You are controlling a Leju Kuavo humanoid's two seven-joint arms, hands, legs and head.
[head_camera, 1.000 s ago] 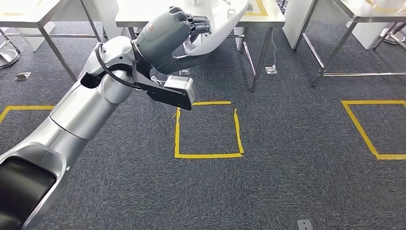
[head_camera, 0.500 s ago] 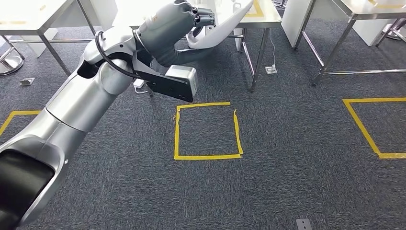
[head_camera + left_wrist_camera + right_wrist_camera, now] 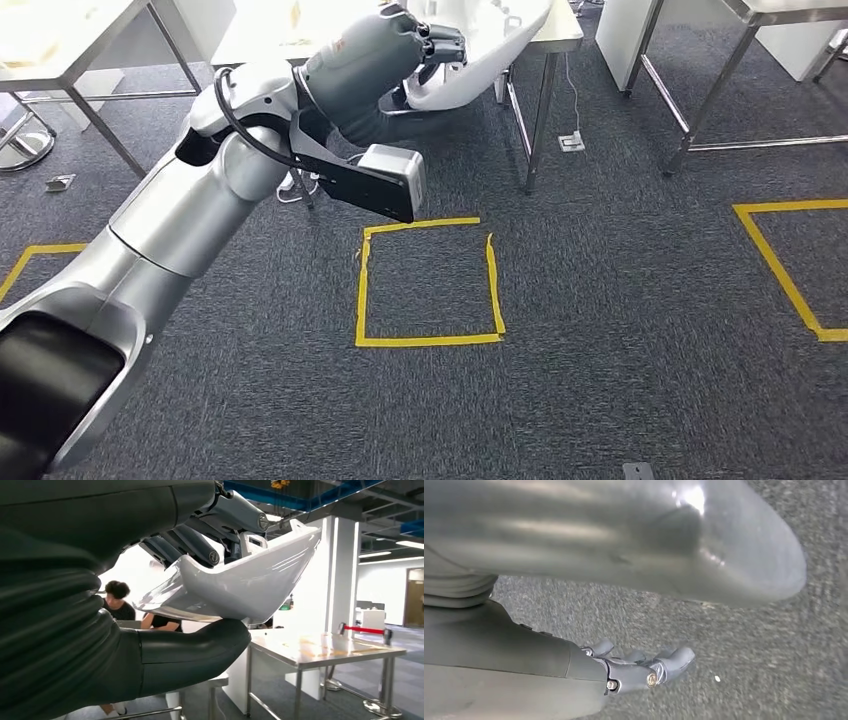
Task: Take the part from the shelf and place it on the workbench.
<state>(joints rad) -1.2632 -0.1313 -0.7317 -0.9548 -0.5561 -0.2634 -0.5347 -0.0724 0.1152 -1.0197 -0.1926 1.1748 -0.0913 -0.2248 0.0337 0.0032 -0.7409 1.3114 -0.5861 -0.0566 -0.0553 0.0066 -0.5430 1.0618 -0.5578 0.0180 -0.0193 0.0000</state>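
Observation:
My left hand (image 3: 405, 55) holds the white curved part (image 3: 485, 60) raised in front of me, near the front edge of a steel-legged workbench (image 3: 562, 36). In the left wrist view the part (image 3: 240, 585) rests on the thick thumb (image 3: 200, 647), and the dark fingers (image 3: 200, 542) clamp its upper rim. The right hand (image 3: 644, 672) hangs over the grey carpet with its fingers loosely apart and nothing in them.
A yellow tape square (image 3: 428, 282) marks the carpet below the raised arm, and another (image 3: 790, 262) lies at the right. More tables stand at the left (image 3: 60, 40) and right (image 3: 700, 90). Two people (image 3: 117, 602) sit behind a table in the left wrist view.
The whole picture has shifted, so the camera has moved. The left arm with the part now sits a little further right and closer to the workbench edge.

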